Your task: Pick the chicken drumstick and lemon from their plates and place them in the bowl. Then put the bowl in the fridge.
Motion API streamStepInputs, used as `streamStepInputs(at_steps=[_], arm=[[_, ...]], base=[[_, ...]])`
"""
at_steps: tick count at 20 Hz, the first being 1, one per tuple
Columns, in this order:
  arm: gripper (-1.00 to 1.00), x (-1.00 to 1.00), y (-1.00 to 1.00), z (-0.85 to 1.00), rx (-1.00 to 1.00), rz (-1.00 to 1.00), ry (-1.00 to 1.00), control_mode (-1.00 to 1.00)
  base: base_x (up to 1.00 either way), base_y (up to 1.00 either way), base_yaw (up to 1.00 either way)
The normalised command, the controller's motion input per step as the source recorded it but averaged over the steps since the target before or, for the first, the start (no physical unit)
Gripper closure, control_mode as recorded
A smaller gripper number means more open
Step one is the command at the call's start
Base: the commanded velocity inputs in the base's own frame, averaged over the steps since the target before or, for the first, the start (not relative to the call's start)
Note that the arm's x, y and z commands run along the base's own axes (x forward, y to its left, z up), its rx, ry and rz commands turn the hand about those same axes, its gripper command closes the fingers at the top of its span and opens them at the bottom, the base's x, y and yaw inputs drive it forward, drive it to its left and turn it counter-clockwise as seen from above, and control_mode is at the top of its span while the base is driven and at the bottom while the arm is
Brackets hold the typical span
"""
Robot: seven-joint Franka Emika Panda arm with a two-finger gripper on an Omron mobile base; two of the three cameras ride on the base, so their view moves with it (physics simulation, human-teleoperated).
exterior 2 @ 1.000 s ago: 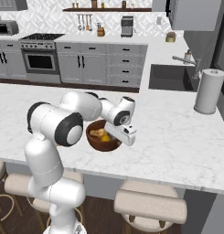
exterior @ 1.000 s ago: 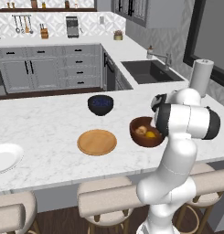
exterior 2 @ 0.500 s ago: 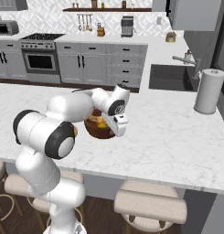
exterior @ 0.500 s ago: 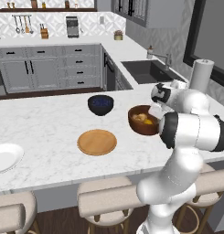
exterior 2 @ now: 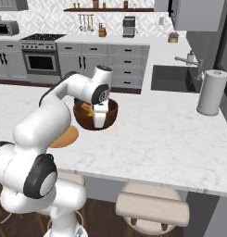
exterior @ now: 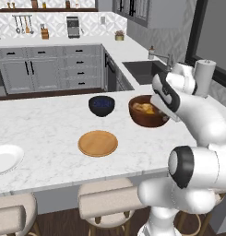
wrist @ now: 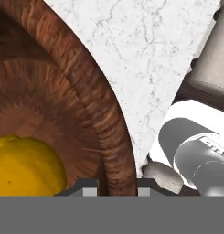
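The reddish-brown wooden bowl (exterior: 146, 116) (exterior 2: 85, 120) hangs a little above the marble counter (exterior: 50, 124). My gripper (exterior: 163, 110) (exterior 2: 100, 121) (wrist: 117, 188) is shut on its rim, one finger inside and one outside. In the hand view the lemon (wrist: 24, 165) lies inside the bowl (wrist: 72, 114), close to the fingers. A golden piece, apparently the chicken drumstick (exterior: 143, 109), shows beside it in the left base view. The tan wooden plate (exterior: 98, 143) (exterior 2: 65, 137) and the white plate (exterior: 3, 158) lie bare on the counter. The fridge is out of view.
A dark navy bowl (exterior: 101, 105) stands just left of the wooden bowl. A paper towel roll (exterior: 204, 76) (exterior 2: 212, 92) stands at the counter's right end, beside the sink (exterior: 143, 69) (exterior 2: 173, 78). Stools (exterior: 110, 203) line the counter's near edge.
The bowl has come up off the counter and moved somewhat back toward the robot, carried by the gripper as the arm folded back. Its contents stayed inside.
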Motion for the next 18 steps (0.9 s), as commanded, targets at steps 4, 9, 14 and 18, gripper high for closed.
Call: streamStepInputs(at_steps=[4, 9, 14, 18], arm=[[1.00, -1.00, 0.38, 0.67, -0.07, -0.24, 0.00, -1.00], [1.00, -0.98, 0.61, 0.45, -0.27, -0.23, 0.00, -1.00], [1.00, -0.77, 0.01, 0.03, 0.08, -0.23, -0.07, -1.00], [1.00, -0.46, -0.12, 0.00, 0.32, -0.16, -0.17, -1.00]], base=[[0.00, 0.00, 0.00], [0.00, 0.00, 0.00], [0.00, 0.00, 0.00], [0.00, 0.00, 0.00]])
